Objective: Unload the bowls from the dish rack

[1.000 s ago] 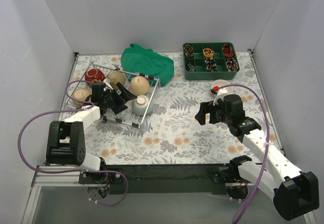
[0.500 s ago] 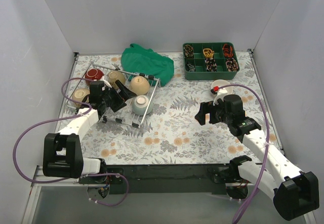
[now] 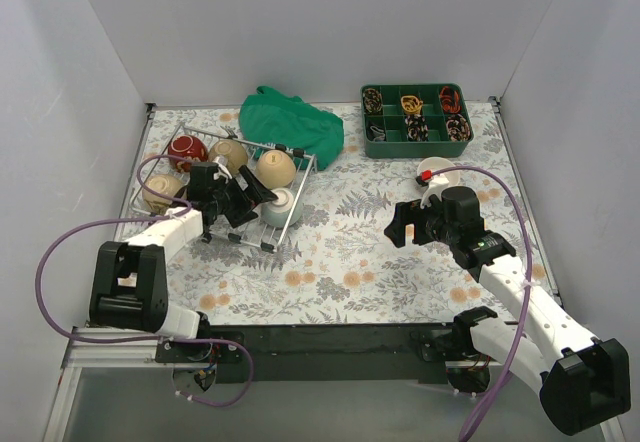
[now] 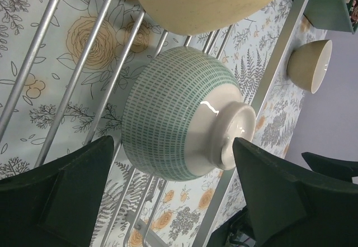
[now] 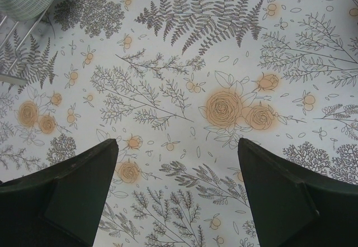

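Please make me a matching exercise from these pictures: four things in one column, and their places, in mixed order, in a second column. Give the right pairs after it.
Things
1. red bowl
2. pale green bowl
3. green cloth
4. green tray

Places
A. far right of the table
B. between the fingers of the left gripper
C. far left corner of the rack
D. just behind the rack

Pairs: 1-C, 2-B, 3-D, 4-A
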Controlling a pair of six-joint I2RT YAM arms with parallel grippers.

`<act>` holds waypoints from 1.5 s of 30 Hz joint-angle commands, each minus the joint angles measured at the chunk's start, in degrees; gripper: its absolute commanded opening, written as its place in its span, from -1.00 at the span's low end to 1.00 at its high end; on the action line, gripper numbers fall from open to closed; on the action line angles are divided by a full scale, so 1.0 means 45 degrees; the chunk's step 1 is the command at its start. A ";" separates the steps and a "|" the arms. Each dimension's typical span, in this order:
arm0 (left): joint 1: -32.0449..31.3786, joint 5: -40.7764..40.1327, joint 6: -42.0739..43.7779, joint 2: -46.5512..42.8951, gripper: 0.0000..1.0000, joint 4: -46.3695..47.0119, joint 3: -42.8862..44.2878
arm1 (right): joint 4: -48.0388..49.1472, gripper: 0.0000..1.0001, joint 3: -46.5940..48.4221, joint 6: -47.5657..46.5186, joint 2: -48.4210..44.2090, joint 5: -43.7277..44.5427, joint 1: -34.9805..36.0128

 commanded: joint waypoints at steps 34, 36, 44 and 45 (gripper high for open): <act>-0.0084 -0.2554 -0.0665 -0.1458 -0.38 0.1261 -0.0227 | 0.0583 0.92 -0.0115 -0.0073 0.0106 -0.0244 0.0067; -0.0084 -0.2594 -0.0373 -0.1654 -0.45 0.0735 -0.0110 | 0.0583 0.92 -0.0096 -0.0035 0.0087 -0.0303 0.0067; -0.0084 -0.3686 0.1150 -0.2494 -0.68 -0.0554 0.0826 | 0.0583 0.91 -0.0076 0.0024 0.0067 -0.0576 0.0067; -0.0084 -0.3785 0.1307 -0.2649 -0.68 -0.0652 0.0925 | 0.0563 0.91 -0.0057 0.0082 0.0087 -0.0615 0.0067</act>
